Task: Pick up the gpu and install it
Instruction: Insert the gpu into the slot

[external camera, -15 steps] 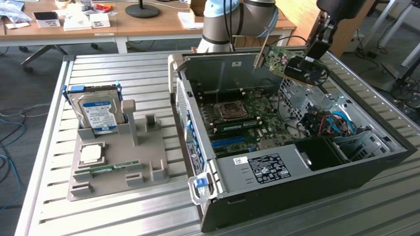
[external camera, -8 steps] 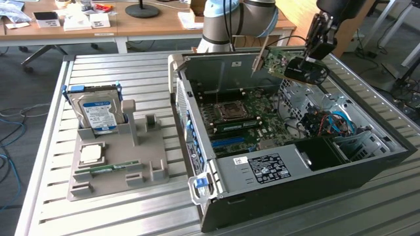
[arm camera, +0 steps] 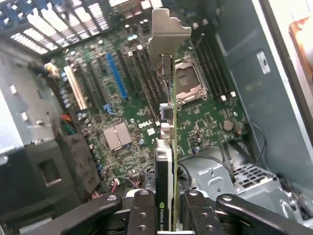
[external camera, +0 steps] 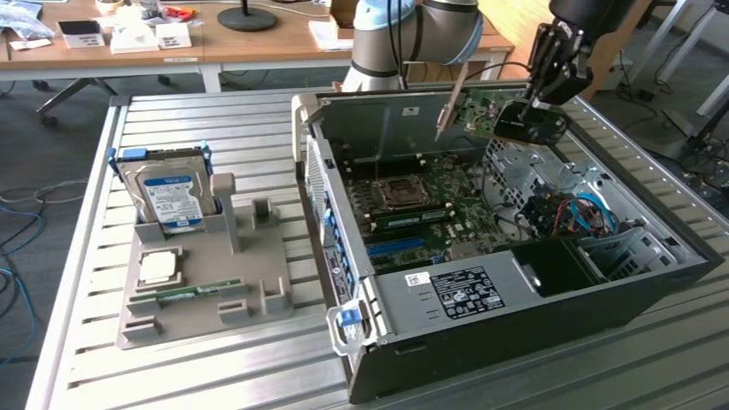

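Note:
The gpu (external camera: pixel 487 106), a green card with a long silver end bracket, hangs in the air over the back part of the open computer case (external camera: pixel 638 286). My gripper (external camera: pixel 533 109) is shut on its end toward the exterior view's right. In the wrist view the gpu (arm camera: pixel 167 147) shows edge-on, clamped between my two black fingers (arm camera: pixel 142 215), with its silver bracket farthest from my gripper (arm camera: pixel 168 221). Well below it lies the green motherboard (arm camera: pixel 122 117) with a blue slot (arm camera: pixel 117 76) and a white slot (arm camera: pixel 74 89). The card is clear of the board.
A CPU socket (external camera: pixel 399 192) and a black power supply (external camera: pixel 467 295) sit inside the case. On the exterior view's left, a grey holder (external camera: pixel 245 286) carries a hard drive (external camera: pixel 171 198), a CPU chip (external camera: pixel 157 267) and a memory stick (external camera: pixel 183 294). Wooden desks (external camera: pixel 262 41) stand behind the slatted table.

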Controlling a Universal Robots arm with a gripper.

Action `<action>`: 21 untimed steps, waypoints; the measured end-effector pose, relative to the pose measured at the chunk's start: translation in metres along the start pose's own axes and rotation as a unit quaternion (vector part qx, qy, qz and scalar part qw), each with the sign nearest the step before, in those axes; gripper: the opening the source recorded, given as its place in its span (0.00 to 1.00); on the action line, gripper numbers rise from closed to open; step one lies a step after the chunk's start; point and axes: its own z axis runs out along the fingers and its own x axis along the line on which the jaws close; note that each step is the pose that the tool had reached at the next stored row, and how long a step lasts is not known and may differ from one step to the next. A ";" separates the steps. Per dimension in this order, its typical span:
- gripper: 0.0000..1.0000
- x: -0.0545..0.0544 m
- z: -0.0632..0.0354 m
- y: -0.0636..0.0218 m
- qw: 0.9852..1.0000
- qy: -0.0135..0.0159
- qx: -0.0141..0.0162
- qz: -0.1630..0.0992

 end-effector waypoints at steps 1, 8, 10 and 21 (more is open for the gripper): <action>0.27 0.000 0.0000 0.0000 1.000 0.000 0.000 -0.009; 0.27 0.000 0.0002 0.0000 0.997 0.004 -0.002 -0.071; 0.27 0.000 0.0002 0.0000 0.996 0.004 -0.002 -0.084; 0.27 0.000 0.0003 0.0000 0.987 0.008 -0.004 -0.159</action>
